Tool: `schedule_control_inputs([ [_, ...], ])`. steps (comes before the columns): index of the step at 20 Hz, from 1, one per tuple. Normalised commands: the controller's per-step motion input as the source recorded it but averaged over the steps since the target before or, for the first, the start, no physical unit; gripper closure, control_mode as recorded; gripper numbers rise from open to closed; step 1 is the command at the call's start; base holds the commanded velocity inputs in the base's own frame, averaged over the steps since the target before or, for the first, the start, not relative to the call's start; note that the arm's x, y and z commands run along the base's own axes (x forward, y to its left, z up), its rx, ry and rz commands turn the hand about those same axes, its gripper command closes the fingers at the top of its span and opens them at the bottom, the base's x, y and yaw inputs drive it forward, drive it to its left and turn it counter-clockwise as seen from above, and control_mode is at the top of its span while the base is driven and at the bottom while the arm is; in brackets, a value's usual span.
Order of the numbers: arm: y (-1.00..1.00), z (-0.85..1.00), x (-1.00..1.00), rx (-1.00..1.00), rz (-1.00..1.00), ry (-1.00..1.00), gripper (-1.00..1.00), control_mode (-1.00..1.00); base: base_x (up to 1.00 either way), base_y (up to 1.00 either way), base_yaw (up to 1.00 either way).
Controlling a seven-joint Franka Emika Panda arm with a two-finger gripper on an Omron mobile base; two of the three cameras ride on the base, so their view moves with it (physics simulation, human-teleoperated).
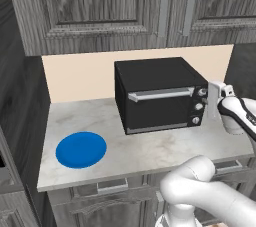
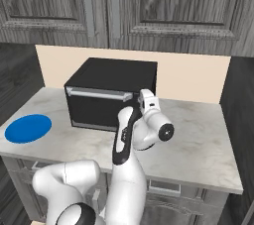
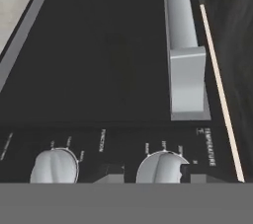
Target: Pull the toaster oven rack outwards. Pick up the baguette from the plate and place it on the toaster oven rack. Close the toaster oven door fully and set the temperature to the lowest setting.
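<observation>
The black toaster oven (image 1: 155, 73) stands on the counter, and its toaster oven door (image 1: 157, 113) is closed with the silver bar handle (image 1: 160, 93) on top. The toaster oven rack and the baguette are hidden. On the left lies the blue plate (image 1: 81, 149), bare. My gripper (image 1: 206, 101) is at the oven's right side by the column of knobs. In the hand view the gripper (image 3: 150, 172) straddles the temperature knob (image 3: 160, 168). Its fingertips (image 3: 111, 172) stand apart, with a small gap on the left side. A second knob (image 3: 54, 166) sits to the left.
The marble counter (image 1: 150, 151) runs from the plate (image 2: 28, 128) past the oven (image 2: 114, 75) to its right end (image 2: 198, 140). Grey wall cabinets hang above and a beige backsplash is behind. My own white arm crosses in front of the oven's right half in the right base view.
</observation>
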Motion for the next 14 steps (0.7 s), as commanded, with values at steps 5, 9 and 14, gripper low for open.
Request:
schedule_control_inputs([
  [5,-0.02,-0.23,0.00,0.00,0.00,0.04,1.00,-1.00,0.00,0.00,0.00],
  [9,-0.07,-0.19,0.00,-0.03,0.00,0.13,1.00,-1.00,0.00,0.00,0.00],
  [14,-0.12,-0.23,0.01,-0.03,0.00,0.12,1.00,-1.00,0.00,0.00,0.00],
])
